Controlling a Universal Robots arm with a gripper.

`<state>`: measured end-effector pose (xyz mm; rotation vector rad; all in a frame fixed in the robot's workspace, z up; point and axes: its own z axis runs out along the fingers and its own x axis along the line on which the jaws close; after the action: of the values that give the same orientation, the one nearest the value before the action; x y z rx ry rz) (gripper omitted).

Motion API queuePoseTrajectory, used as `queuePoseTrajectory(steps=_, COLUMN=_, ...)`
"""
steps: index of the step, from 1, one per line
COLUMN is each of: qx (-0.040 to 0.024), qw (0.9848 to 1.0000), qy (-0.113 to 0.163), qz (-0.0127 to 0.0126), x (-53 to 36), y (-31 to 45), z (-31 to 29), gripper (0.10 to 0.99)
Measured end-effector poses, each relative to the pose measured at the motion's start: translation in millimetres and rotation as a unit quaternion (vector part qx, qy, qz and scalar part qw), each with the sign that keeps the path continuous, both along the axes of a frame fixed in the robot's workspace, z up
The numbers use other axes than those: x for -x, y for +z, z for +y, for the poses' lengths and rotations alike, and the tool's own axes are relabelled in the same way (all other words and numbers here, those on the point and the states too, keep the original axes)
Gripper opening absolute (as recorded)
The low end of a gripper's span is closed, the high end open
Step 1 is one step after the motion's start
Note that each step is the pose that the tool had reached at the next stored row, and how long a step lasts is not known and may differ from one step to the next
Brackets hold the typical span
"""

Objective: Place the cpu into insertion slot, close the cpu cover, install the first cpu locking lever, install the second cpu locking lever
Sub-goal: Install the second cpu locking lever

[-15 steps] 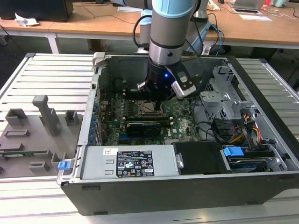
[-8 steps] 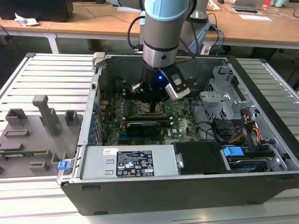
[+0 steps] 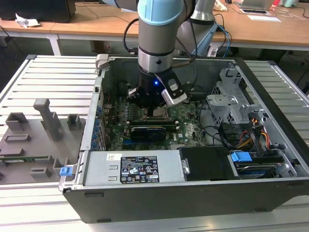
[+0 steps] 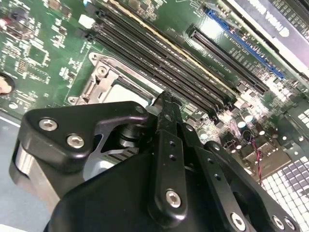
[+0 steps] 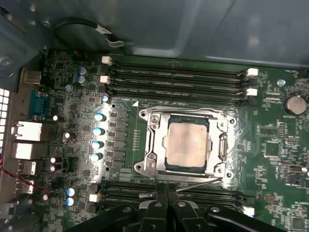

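In the first wrist view the cpu [image 5: 187, 143], a dull silver-tan square, lies in the insertion slot [image 5: 188, 119]. The silvery cpu cover [image 5: 153, 140] lies flat around it, and the chip shows through its window. A thin metal locking lever [image 5: 200, 184] runs along the socket edge nearest my gripper. My gripper [image 5: 166, 192] hovers at that edge with its black fingers pressed together, tips beside the lever's end and nothing seen between them. The second wrist view has the fingertips [image 4: 164, 100] just over the cover [image 4: 99, 72]. In the exterior view the gripper [image 3: 150, 110] hangs over the socket [image 3: 158, 115] inside the computer case.
Long black memory slots [image 5: 178, 77] flank the socket on both sides. A black card [image 3: 147, 131] sits in front of the socket, with a power supply [image 3: 130, 168], a drive cage [image 3: 231, 104] and cables [image 3: 258, 133] around. A grey fixture tray [image 3: 34, 140] lies at the exterior view's left.
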<state>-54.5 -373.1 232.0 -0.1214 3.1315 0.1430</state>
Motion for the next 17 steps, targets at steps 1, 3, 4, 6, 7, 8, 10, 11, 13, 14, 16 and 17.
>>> queuePoseTrajectory(steps=1, qx=-0.0008, qw=1.0, qy=0.001, qz=0.0, x=0.7, y=-1.5, z=0.0, gripper=0.106)
queuePoseTrajectory(steps=3, qx=-0.0167, qw=0.9999, qy=0.001, qz=0.0, x=4.0, y=-2.7, z=-3.4, gripper=0.106)
queuePoseTrajectory(steps=4, qx=-0.0232, qw=0.9997, qy=0.001, qz=0.0, x=5.1, y=-2.8, z=-5.8, gripper=0.106)
queuePoseTrajectory(steps=6, qx=-0.0294, qw=0.9996, qy=0.001, qz=0.0, x=6.6, y=-2.9, z=-10.9, gripper=0.106)
queuePoseTrajectory(steps=7, qx=-0.0316, qw=0.9995, qy=0.001, qz=0.0, x=7.1, y=-3.0, z=-13.0, gripper=0.106)
queuePoseTrajectory(steps=8, qx=-0.0335, qw=0.9994, qy=0.001, qz=-0.0001, x=7.5, y=-3.0, z=-14.7, gripper=0.106)
queuePoseTrajectory(steps=10, qx=-0.0408, qw=0.9992, qy=0.001, qz=0.0, x=8.9, y=-3.0, z=-18.5, gripper=0.106)
queuePoseTrajectory(steps=11, qx=-0.049, qw=0.9988, qy=0.001, qz=0.0, x=10.7, y=-3.2, z=-20.2, gripper=0.106)
queuePoseTrajectory(steps=13, qx=-0.0551, qw=0.9985, qy=0.001, qz=-0.0001, x=13.1, y=-6.6, z=-20.8, gripper=0.106)
queuePoseTrajectory(steps=14, qx=-0.0555, qw=0.9985, qy=0.001, qz=0.0, x=13.7, y=-8.5, z=-21.0, gripper=0.106)
queuePoseTrajectory(steps=16, qx=-0.0573, qw=0.9984, qy=0.001, qz=0.0, x=15.2, y=-10.9, z=-21.2, gripper=0.106)
queuePoseTrajectory(steps=17, qx=-0.0591, qw=0.9983, qy=0.001, qz=0.0, x=16.5, y=-11.6, z=-21.6, gripper=0.106)
